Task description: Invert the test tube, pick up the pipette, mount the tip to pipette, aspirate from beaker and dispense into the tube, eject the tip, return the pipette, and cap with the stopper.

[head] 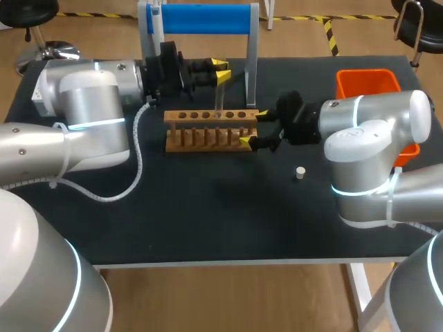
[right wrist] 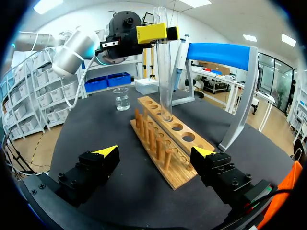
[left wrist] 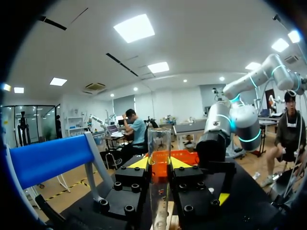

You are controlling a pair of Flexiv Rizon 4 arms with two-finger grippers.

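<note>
A clear test tube [left wrist: 159, 143] stands upright with its open mouth up, and my left gripper [left wrist: 159, 165] is shut on its upper part. The tube [right wrist: 163, 72] has its lower end just above a hole of the wooden rack [right wrist: 168, 143]. In the head view my left gripper [head: 221, 70] is above the rack [head: 208, 130]. My right gripper [head: 254, 128] is open, one yellow tip on each side of the rack's right end [right wrist: 156, 152]. A white stopper [head: 300, 173] lies on the table to the right of the rack. The pipette [right wrist: 181, 48] hangs on the blue stand [head: 201, 19]. A small glass beaker [right wrist: 121, 99] stands beyond the rack.
An orange bin [head: 367, 81] sits at the table's back right, behind my right arm. The blue-topped stand's legs [head: 252, 62] rise just behind the rack. The black tabletop [head: 208, 214] in front of the rack holds nothing.
</note>
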